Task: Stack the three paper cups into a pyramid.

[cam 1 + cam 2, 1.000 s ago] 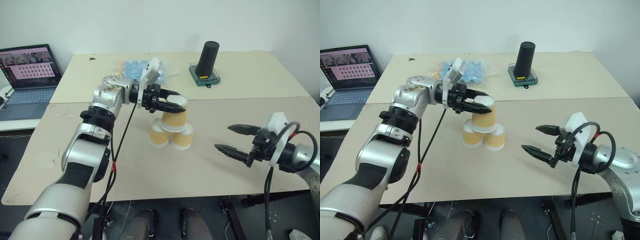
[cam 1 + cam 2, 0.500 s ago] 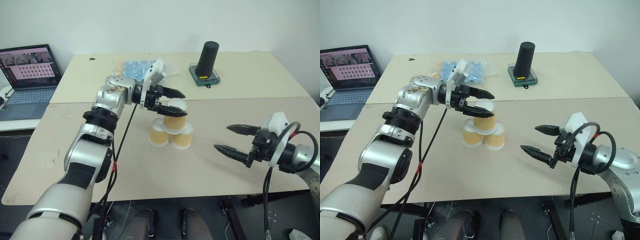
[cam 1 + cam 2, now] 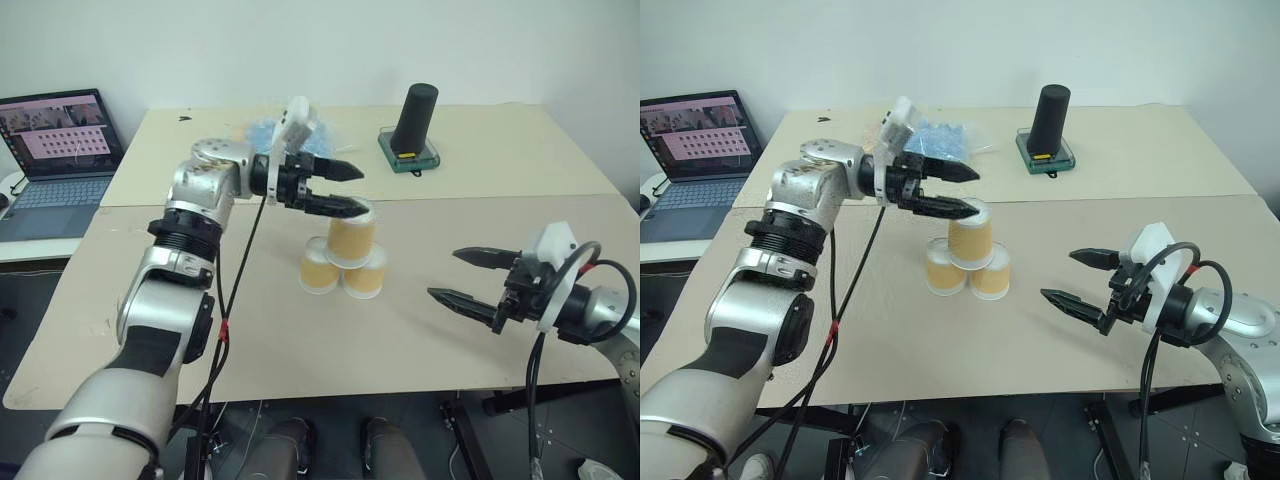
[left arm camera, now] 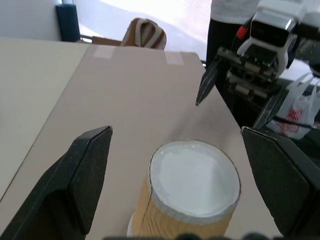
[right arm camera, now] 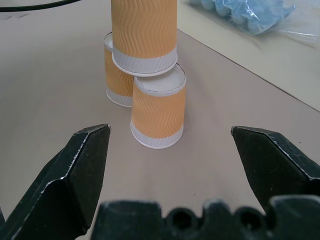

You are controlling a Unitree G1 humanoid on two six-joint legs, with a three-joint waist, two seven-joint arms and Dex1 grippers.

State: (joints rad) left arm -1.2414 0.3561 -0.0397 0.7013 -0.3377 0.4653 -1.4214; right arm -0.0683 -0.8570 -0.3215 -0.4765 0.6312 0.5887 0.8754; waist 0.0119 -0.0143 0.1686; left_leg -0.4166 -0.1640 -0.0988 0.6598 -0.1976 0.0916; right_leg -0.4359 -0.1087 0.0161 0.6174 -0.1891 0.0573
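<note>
The three paper cups form the pyramid in mid-table, all upside down with white bases up. Two lower cups (image 3: 318,272) (image 3: 364,276) stand side by side, and the top cup (image 3: 351,236) rests across them. My left gripper (image 3: 366,192) is open and hovers level just above the top cup (image 4: 192,192), its fingers (image 4: 85,170) spread wide to either side and clear of it. My right gripper (image 3: 443,272) is open and empty to the right of the stack, pointing at the cups (image 5: 158,112).
A tall black cylinder (image 3: 415,115) on a green base stands at the back right. Behind the left gripper lies a bag of blue items (image 3: 940,135). A laptop (image 3: 55,150) sits on a side table at the far left. The table's front edge (image 3: 330,385) is near.
My left gripper has opened and let go of the top cup, then lifted slightly off it. The cup stays on the two lower ones. The right arm has not moved.
</note>
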